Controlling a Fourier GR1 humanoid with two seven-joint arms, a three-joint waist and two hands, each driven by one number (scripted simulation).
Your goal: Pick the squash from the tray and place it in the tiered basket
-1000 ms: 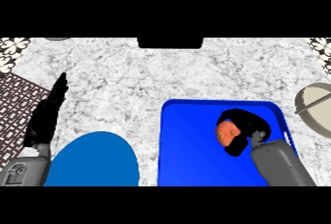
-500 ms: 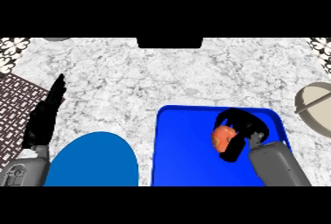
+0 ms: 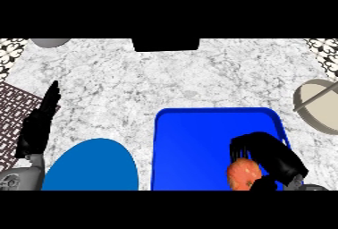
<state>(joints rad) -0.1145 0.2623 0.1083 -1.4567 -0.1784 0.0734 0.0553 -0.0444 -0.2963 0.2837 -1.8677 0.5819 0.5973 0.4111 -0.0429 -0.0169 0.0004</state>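
Right hand [image 3: 274,156] curled round squash [image 3: 242,174] over blue tray [image 3: 198,147].

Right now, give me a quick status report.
Right hand curled round squash, over blue tray. Left hand open at left. Tiered basket at right edge.

My marble counter [image 3: 165,76] carries a blue tray [image 3: 191,147], a blue plate [image 3: 89,167] beside it, and a tiered basket [image 3: 320,105] at right.
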